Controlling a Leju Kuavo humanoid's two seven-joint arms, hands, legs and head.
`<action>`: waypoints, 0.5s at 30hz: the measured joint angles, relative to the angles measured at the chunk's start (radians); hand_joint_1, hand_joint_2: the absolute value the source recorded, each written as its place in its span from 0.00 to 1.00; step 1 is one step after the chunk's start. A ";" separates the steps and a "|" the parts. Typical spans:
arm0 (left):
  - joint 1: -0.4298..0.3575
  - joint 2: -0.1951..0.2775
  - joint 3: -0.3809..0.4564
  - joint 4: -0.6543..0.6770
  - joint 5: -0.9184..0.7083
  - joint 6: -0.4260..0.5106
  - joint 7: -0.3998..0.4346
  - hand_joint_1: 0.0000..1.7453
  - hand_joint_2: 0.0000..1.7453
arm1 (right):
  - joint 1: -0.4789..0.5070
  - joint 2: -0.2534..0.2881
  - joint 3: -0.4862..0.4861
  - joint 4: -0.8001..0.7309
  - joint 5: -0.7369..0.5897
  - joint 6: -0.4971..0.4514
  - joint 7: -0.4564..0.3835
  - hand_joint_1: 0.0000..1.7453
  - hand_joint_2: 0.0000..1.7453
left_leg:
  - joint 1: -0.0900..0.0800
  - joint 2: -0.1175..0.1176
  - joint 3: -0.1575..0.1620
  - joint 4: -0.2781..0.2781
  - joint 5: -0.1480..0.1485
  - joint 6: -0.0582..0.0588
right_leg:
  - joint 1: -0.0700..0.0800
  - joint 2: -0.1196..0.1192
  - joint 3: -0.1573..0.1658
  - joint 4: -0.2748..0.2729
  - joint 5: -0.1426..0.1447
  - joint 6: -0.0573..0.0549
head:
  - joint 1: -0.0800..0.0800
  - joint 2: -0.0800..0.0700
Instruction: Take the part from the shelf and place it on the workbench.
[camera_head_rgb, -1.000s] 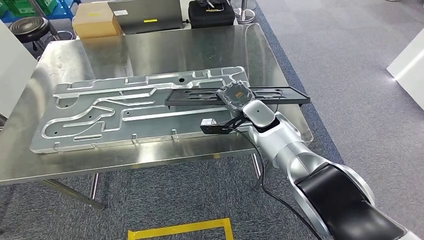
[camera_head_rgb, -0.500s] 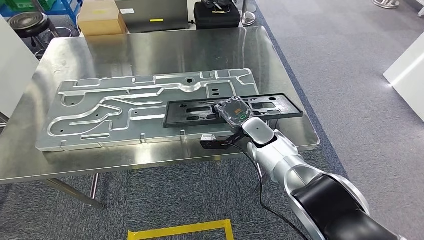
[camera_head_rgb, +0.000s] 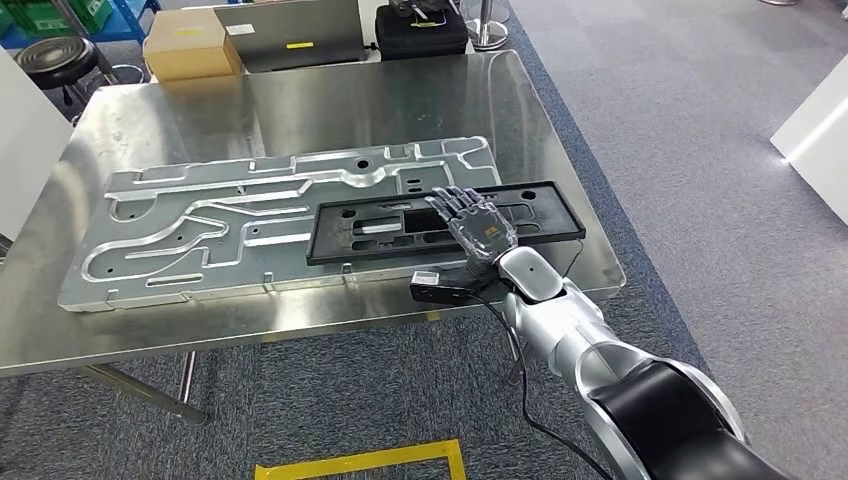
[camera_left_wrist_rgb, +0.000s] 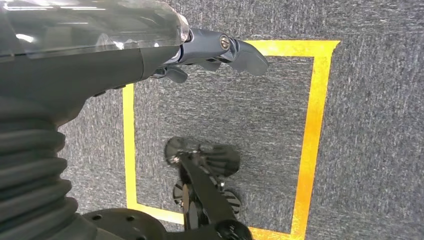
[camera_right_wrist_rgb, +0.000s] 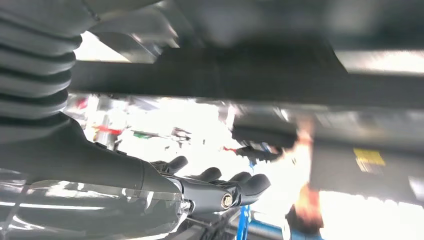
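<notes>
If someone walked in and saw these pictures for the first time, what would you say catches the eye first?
Most striking is the large machined aluminium plate with winding grooves, lying across the steel workbench. Next comes the long black part resting partly on the plate's near right side, with the right hand spread flat, fingers apart, above it. In the left wrist view, the left hand hangs over yellow floor tape.
</notes>
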 joint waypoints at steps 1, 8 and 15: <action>-0.001 0.000 0.000 0.000 0.000 0.001 0.002 0.00 0.00 | 0.002 0.002 -0.021 -0.006 -0.049 -0.023 -0.047 0.00 0.00 | -0.001 0.000 0.035 -0.069 0.025 0.004 | 0.002 0.000 -0.001 0.004 -0.003 0.004 | 0.000 0.000; -0.002 -0.001 0.000 0.000 0.004 0.010 0.022 0.00 0.00 | 0.072 0.011 -0.159 -0.289 -0.752 0.115 -0.364 0.00 0.00 | -0.002 -0.002 0.077 -0.164 0.054 0.049 | 0.004 0.000 -0.020 0.050 -0.039 0.039 | 0.000 0.000; 0.005 -0.004 0.007 0.000 0.038 0.000 0.015 0.00 0.00 | 0.263 -0.042 -0.218 -0.922 -1.215 0.349 -0.376 0.00 0.00 | -0.007 -0.004 0.078 -0.162 0.051 0.059 | 0.005 -0.001 -0.088 0.203 -0.078 0.038 | 0.000 0.000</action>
